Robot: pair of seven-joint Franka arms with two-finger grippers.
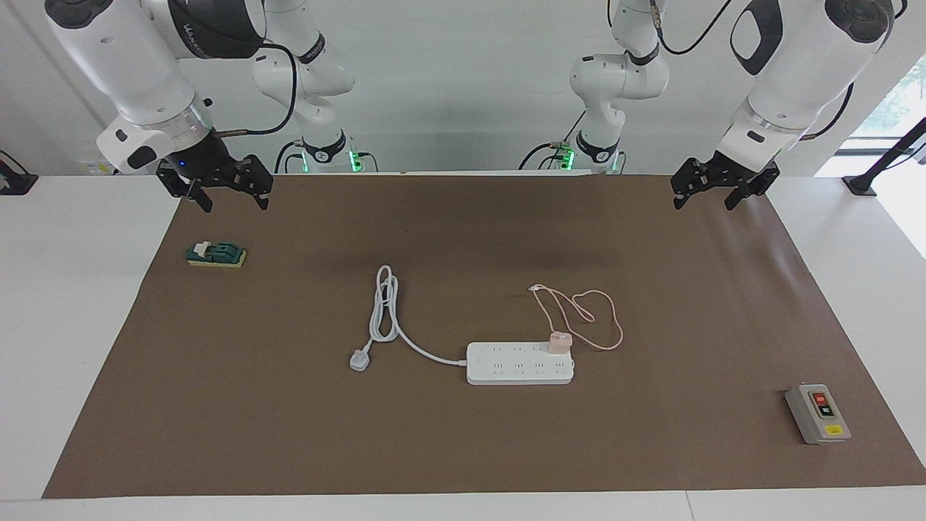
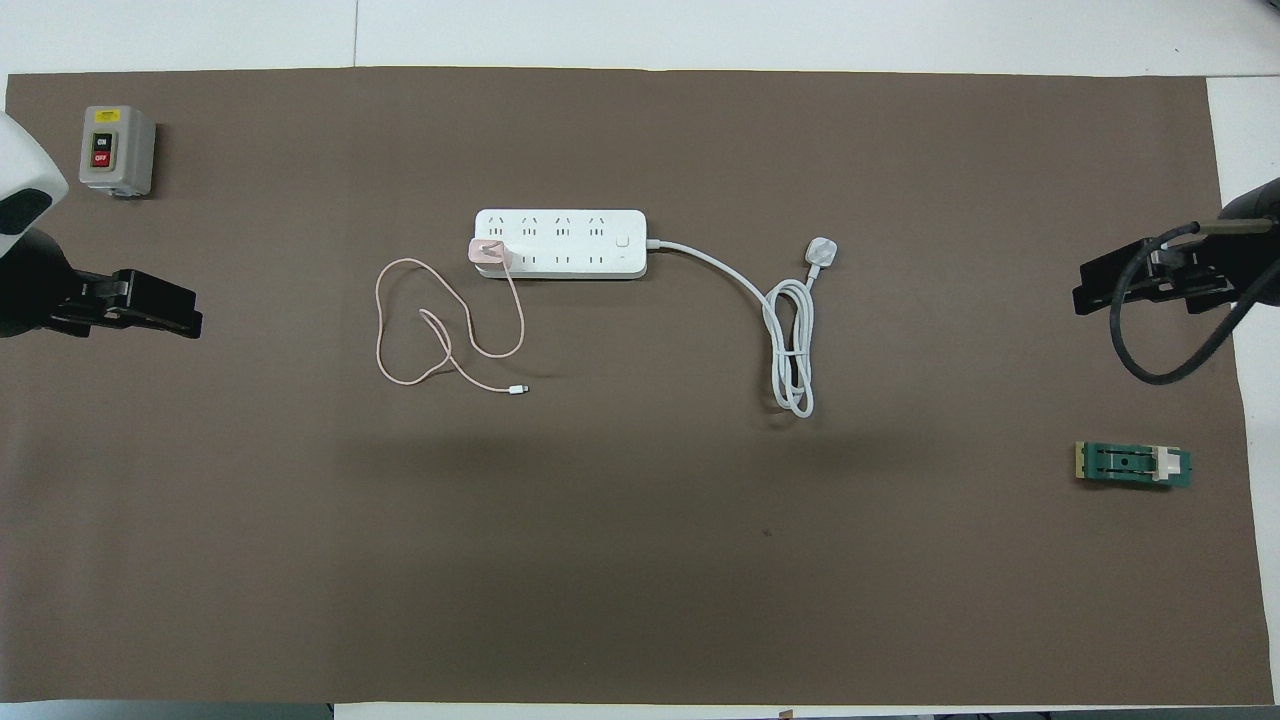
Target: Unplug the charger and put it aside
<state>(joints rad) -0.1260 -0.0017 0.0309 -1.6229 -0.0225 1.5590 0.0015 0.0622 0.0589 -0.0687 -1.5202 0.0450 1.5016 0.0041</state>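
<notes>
A grey switch box with red and black buttons and a green knife switch lie on the brown mat, well apart.

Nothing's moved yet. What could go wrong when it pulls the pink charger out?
1. The charger sits in an end socket of the power strip, which lies loose on the mat; a one-armed pull may lift the strip with it.
2. Its thin cable lies in loops beside the strip and may drag or snag.
3. The left gripper and right gripper both wait open, well away; the charger is a small target.
</notes>
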